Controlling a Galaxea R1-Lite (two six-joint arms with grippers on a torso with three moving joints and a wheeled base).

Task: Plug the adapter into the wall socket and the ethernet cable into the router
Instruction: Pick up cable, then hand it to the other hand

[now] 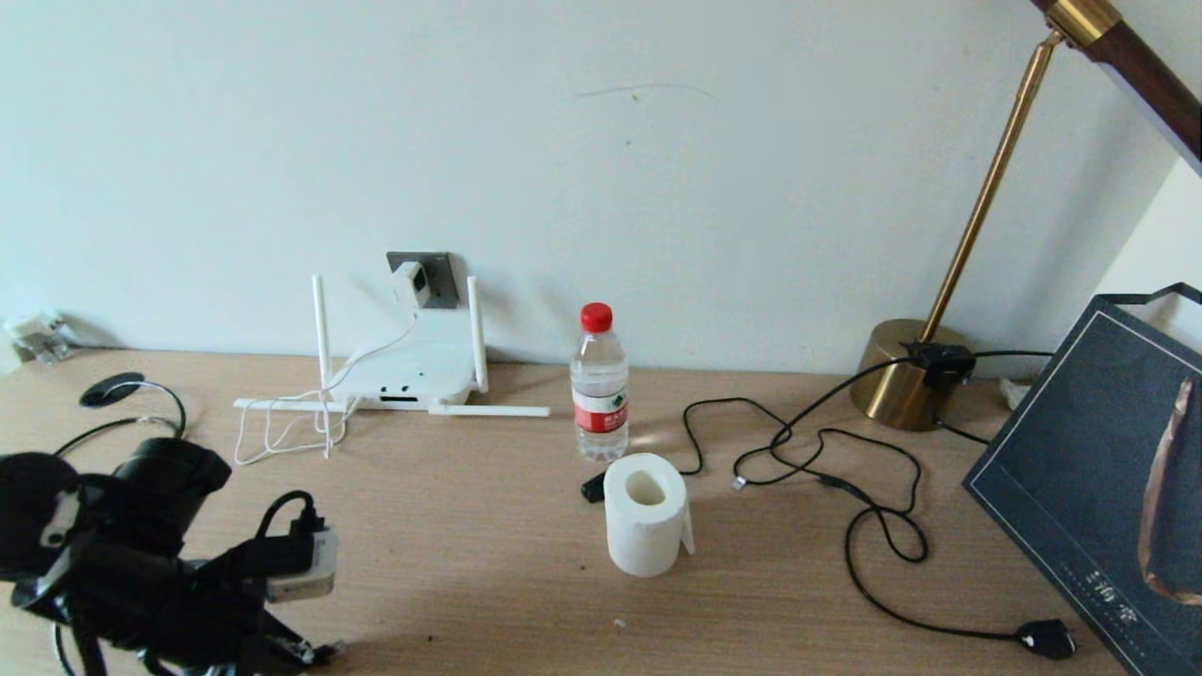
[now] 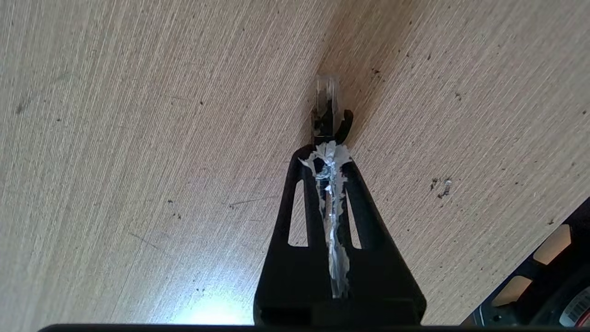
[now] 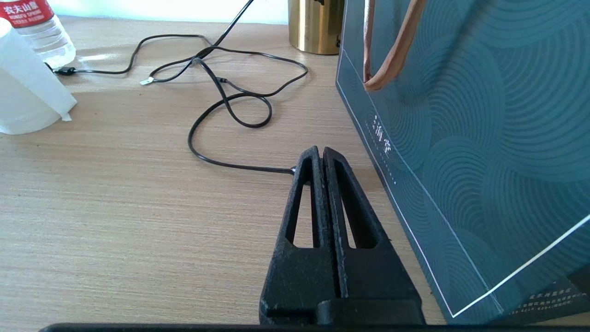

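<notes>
Plug (image 2: 325,92) of ethernet cable (image 2: 328,121) juts just past the left gripper (image 2: 328,154), pinched between its closed fingers above the table (image 2: 138,161); right gripper (image 3: 321,154) closed, empty.

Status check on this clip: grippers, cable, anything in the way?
Left gripper shut on ethernet cable, low at desk's near left. Right gripper shut, empty, beside gift bag. Adapter in wall socket. Router front unobstructed.

white router (image 1: 406,374), teal swirl-patterned bag (image 3: 484,138)
</notes>
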